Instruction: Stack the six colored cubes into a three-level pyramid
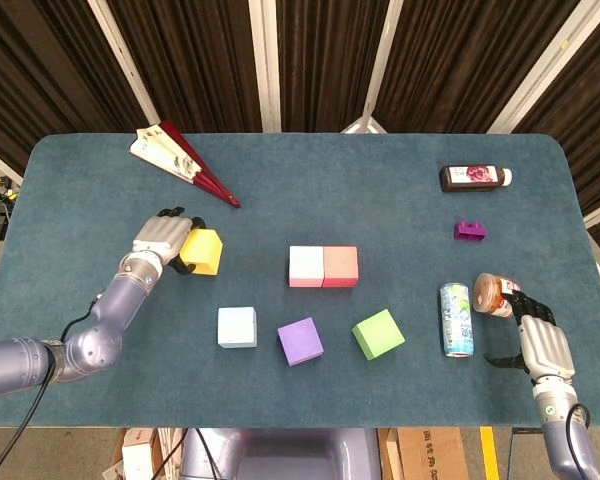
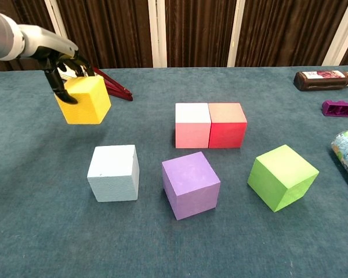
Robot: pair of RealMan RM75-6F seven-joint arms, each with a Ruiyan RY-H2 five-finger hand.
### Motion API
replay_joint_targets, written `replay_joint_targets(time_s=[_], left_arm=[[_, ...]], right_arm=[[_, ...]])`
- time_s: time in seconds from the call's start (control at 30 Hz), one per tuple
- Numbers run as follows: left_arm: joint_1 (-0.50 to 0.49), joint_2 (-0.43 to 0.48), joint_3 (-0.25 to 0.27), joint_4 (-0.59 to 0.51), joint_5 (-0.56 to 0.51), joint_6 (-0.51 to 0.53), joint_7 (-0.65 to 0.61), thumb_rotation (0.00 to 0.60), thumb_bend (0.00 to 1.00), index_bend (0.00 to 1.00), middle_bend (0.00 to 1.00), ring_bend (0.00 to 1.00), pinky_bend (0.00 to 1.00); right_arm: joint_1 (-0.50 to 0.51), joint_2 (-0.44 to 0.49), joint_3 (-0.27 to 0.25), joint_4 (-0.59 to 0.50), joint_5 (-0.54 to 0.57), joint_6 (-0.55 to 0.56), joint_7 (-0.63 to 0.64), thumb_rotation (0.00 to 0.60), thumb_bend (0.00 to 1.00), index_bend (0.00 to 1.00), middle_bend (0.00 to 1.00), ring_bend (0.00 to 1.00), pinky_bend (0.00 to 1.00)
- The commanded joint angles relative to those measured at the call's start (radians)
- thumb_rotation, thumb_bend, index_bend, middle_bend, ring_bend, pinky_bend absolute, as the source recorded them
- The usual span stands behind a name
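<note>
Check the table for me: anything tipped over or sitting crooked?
The drink can lies on its side near the right hand, and so does the dark bottle at the far right. The green cube sits skewed to the pink cube and red cube.

My silver-grey left hand [image 1: 163,240] with black fingers grips a yellow cube [image 2: 84,99]. Mid-frame on the teal surface [image 1: 380,210]: a pale pink cube [image 2: 192,124] beside a red one [image 2: 227,124]. Lower down: light blue [image 2: 113,172], purple [image 2: 191,184], and lime green [image 2: 282,176] cubes. Upper left lies a dark red and cream fan [image 1: 183,163].
</note>
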Motion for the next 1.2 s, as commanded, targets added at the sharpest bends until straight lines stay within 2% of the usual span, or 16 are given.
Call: replay_joint_targets(time_s=[0.03, 0.2, 0.73, 0.9, 1.2], left_arm=[[-0.056, -0.045, 0.001, -0.02, -0.055, 0.091, 0.056, 0.6, 0.38, 0.21, 0.23, 0.0, 0.0], [-0.075, -0.101, -0.023, -0.014, -0.081, 0.095, 0.05, 0.6, 0.38, 0.21, 0.23, 0.0, 0.0], [-0.13, -0.271, -0.045, 0.109, -0.116, 0.143, 0.102, 0.6, 0.38, 0.22, 0.24, 0.0, 0.0], [-0.137, -0.323, -0.073, 0.133, -0.14, 0.202, 0.104, 0.6, 0.38, 0.22, 0.24, 0.0, 0.0], [-0.166, -0.357, -0.129, 0.104, -0.231, 0.306, 0.178, 0.6, 0.38, 0.23, 0.24, 0.0, 0.0]], right_arm=[[-0.001, 0.004, 0.0, -0.002, -0.002, -0.003, 0.006, 0.6, 0.0, 0.14, 0.1, 0.06, 0.0], [-0.006, 0.01, 0.002, -0.001, -0.004, 0.001, 0.02, 0.6, 0.0, 0.14, 0.1, 0.06, 0.0], [-0.007, 0.016, 0.007, 0.011, -0.001, -0.012, 0.041, 0.6, 0.0, 0.14, 0.1, 0.06, 0.0], [-0.006, 0.016, 0.009, 0.014, 0.003, -0.015, 0.042, 0.6, 0.0, 0.14, 0.1, 0.06, 0.0], [-0.005, 0.017, 0.01, 0.02, 0.005, -0.021, 0.048, 0.6, 0.0, 0.14, 0.1, 0.06, 0.0]])
